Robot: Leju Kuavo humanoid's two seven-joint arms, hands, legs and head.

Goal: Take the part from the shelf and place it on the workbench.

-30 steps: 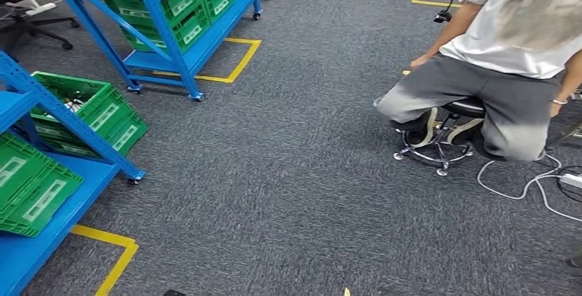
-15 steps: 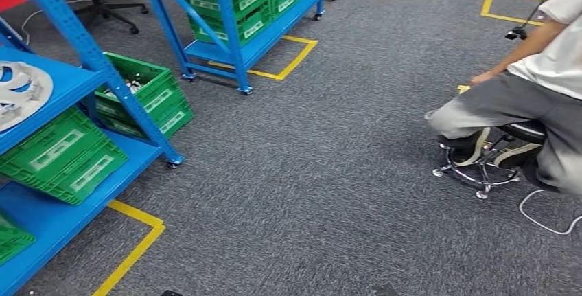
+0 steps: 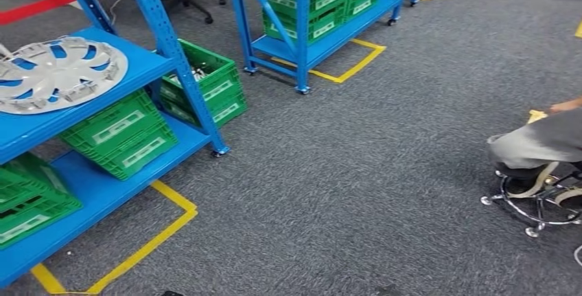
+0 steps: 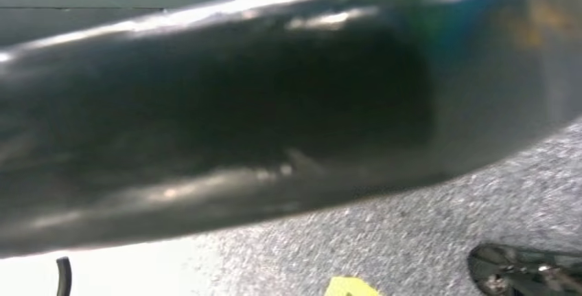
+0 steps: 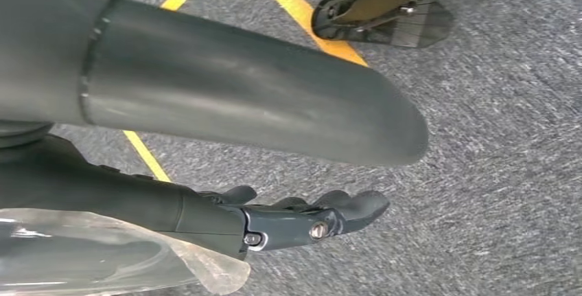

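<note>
You see the round silver plastic wheel cover (image 3: 58,73) lying flat on the upper deck of the blue metal shelf (image 3: 147,69), above green plastic crates (image 3: 123,134). Your right hand (image 5: 288,220) hangs empty over grey carpet, fingers loosely extended; your left hand's state cannot be told.

Bright even light in head view; left wrist view blurred, with white glare
</note>
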